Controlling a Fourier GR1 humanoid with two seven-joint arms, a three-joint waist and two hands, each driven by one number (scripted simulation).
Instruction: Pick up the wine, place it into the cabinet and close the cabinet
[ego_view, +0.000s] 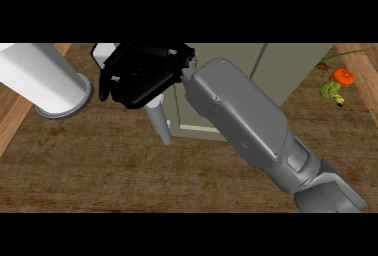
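My right hand (142, 75) is at the top left, its grey forearm (244, 120) crossing the view from the lower right. The hand lies against the left front of the olive-grey cabinet (288, 65), fingers relaxed and pointing down-left. A pale bar handle (160, 125) sticks out from under the hand. The forearm hides much of the cabinet's front. No wine bottle shows; the cabinet's inside is hidden. My left hand does not appear.
A large white cylinder (40, 75) with a grey ring at its end stands at the left, close to the hand. An orange and green object (338, 82) lies at the right. A brown wooden counter (111, 175) fills the lower half.
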